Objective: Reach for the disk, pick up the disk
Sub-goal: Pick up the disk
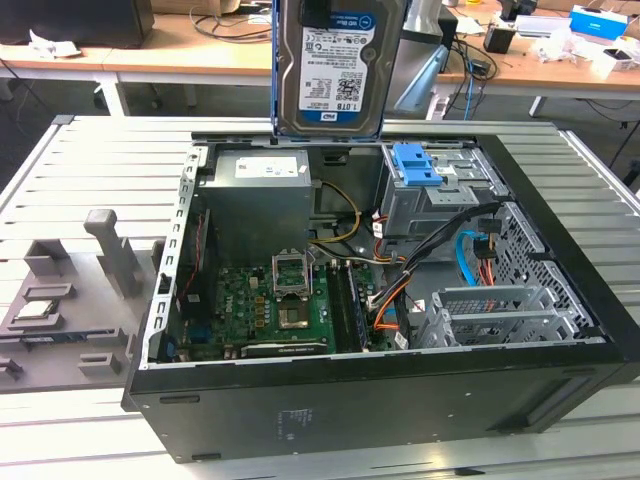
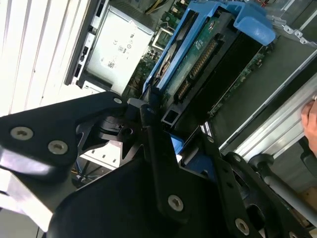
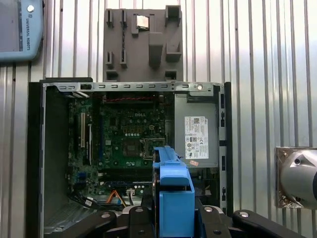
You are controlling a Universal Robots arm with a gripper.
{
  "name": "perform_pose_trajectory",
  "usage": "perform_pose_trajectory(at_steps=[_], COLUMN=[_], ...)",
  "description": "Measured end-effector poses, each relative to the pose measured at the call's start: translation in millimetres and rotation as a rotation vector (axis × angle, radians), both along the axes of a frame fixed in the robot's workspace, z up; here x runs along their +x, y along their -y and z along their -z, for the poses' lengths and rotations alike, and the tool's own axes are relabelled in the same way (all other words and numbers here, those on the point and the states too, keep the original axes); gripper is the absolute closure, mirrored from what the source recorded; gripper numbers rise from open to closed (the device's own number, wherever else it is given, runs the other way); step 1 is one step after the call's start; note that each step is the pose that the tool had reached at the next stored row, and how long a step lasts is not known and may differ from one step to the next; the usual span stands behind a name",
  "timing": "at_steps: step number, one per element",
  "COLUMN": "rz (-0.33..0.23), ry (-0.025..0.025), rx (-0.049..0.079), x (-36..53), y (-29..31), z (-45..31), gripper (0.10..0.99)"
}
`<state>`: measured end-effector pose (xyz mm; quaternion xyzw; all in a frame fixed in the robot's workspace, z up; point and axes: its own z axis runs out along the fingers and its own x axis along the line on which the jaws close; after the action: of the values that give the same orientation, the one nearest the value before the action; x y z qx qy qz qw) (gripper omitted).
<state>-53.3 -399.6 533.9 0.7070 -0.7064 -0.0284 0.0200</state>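
Note:
The disk (image 1: 335, 70) hangs upright above the open computer case (image 1: 170, 250), its white label with a blue band facing the exterior view and blue rails along its sides. My gripper (image 1: 328, 12) holds it by its upper end at the top of the exterior view. In the second wrist view the black fingers (image 2: 148, 124) clamp the disk (image 2: 198, 54), whose green circuit side and blue rail show. In the first wrist view the disk (image 3: 173, 193) is seen edge-on between the fingers, over the case's interior.
Inside the case are a motherboard (image 1: 270, 300), a grey power supply (image 1: 262, 200) and a metal drive cage with a blue latch piece (image 1: 415, 165). A grey parts holder (image 1: 60, 300) with a small chip lies on the exterior view's left. A hand (image 2: 311, 119) is near the case edge.

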Motion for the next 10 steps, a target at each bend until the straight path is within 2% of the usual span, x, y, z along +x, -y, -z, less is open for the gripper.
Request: perform_pose_trajectory(at_steps=[6, 10], rz=[0.000, 0.000], ry=[0.0000, 0.0000], rx=[0.000, 0.000], x=[0.4, 1.0], y=[7.4, 15.9], z=[0.0, 0.0], gripper=[0.722, 0.722])
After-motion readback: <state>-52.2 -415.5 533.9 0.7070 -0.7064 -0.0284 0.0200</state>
